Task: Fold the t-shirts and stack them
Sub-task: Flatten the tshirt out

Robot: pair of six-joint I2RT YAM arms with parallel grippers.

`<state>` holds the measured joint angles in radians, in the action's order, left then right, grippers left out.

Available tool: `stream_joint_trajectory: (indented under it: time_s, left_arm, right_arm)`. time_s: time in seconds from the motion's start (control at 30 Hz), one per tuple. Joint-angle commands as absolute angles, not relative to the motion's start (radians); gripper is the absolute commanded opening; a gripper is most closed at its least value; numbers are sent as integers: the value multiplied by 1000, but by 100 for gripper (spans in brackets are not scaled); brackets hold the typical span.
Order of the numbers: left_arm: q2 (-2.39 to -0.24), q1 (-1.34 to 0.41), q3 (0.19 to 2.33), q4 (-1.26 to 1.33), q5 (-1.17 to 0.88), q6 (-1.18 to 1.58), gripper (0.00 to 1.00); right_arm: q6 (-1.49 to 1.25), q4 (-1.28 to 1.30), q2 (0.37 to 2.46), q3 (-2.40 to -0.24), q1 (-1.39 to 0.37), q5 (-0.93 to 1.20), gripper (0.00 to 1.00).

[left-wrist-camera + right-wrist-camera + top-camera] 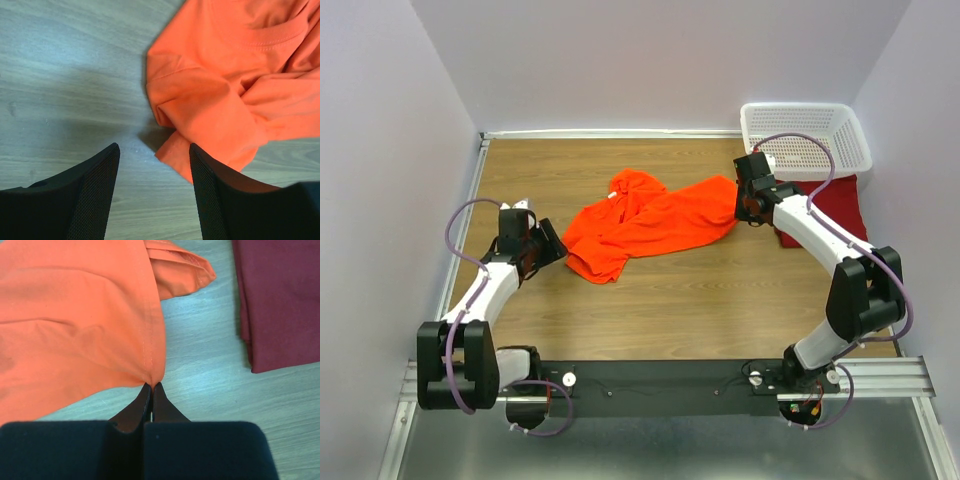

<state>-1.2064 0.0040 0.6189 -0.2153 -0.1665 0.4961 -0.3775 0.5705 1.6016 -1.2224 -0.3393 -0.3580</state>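
The bright orange t-shirt (645,225) lies crumpled across the middle of the wooden table (670,300). My right gripper (151,386) is shut on a hemmed corner of this orange t-shirt (75,325), at its right end (748,205). My left gripper (154,150) stands open just left of the shirt's left end, over bare wood, with a fold of orange cloth (220,95) by its right finger (205,185). The dark red t-shirt (280,300) lies as a folded rectangle to the right (840,205), partly under my right arm.
A white mesh basket (807,138) stands at the back right corner, just behind the dark red shirt. Walls close in the table at the left, back and right.
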Motion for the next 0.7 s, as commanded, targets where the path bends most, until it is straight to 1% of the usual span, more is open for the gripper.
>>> stream_joint_trajectory:
  time_s: [0.0,0.07,0.13,0.2,0.27,0.5,0.67]
  left_arm:
    - [-1209,3,614,-216,-218,450,66]
    - [-1239,3,618,-225,-230,437,62]
    - [-1252,-17,612,-216,-227,425,61]
    - [-1261,-28,612,-210,-244,407,54]
    - [-1264,-35,615,-201,-270,394,52]
    - [-1333,-83,635,-193,-290,376,51]
    - [-1353,-83,653,-199,-242,371,51]
  right_arm:
    - [-397,574,1618,-1226,-341,-322,1]
    - [-399,572,1617,-1223,-341,-319,1]
    - [-399,568,1612,-1220,-341,-319,1]
    - [-400,568,1612,-1215,-342,-319,1]
    - [-400,568,1609,-1212,-341,-318,1]
    - [-400,566,1608,-1216,-342,-314,1]
    - [-397,566,1609,-1218,-341,-311,1]
